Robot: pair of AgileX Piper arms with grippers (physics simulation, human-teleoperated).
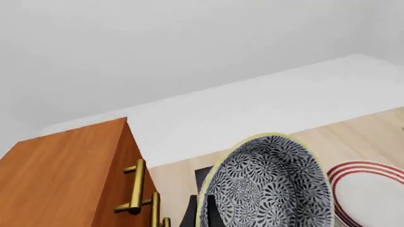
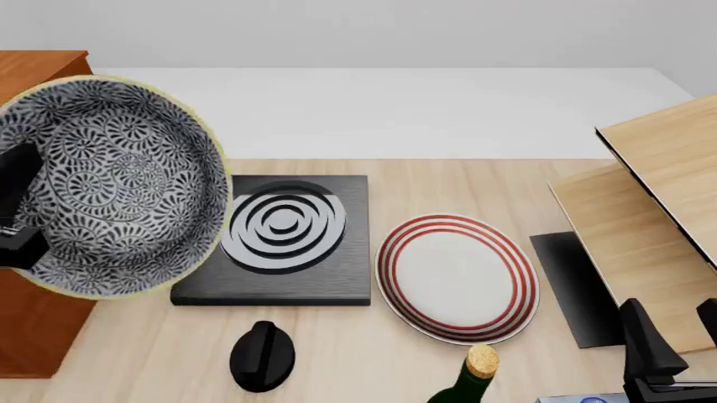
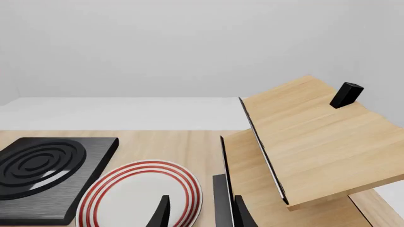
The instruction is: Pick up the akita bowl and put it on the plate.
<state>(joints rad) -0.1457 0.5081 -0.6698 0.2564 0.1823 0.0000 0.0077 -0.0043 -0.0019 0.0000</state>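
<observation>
The akita bowl (image 2: 112, 185), blue-and-white patterned with a pale yellow rim, hangs in the air at the left, above the table and tipped so its inside faces the front camera. My left gripper (image 2: 16, 210) is shut on its left rim. In the left wrist view the bowl (image 1: 271, 184) fills the lower middle, with dark fingers (image 1: 189, 213) at its rim. The plate (image 2: 457, 277), white with red rings, lies flat on the table right of the bowl and apart from it; it also shows as the plate (image 1: 372, 191) and the plate (image 3: 139, 194). My right gripper (image 2: 676, 336) stands open and holds nothing at the front right.
A black slab with grey rings (image 2: 285, 239) lies between bowl and plate. A black knob (image 2: 264, 357) and a corked bottle (image 2: 476, 378) stand near the front edge. An orange cabinet (image 1: 69, 175) with brass handles is at the left. A tilted wooden rack (image 2: 661, 210) is at the right.
</observation>
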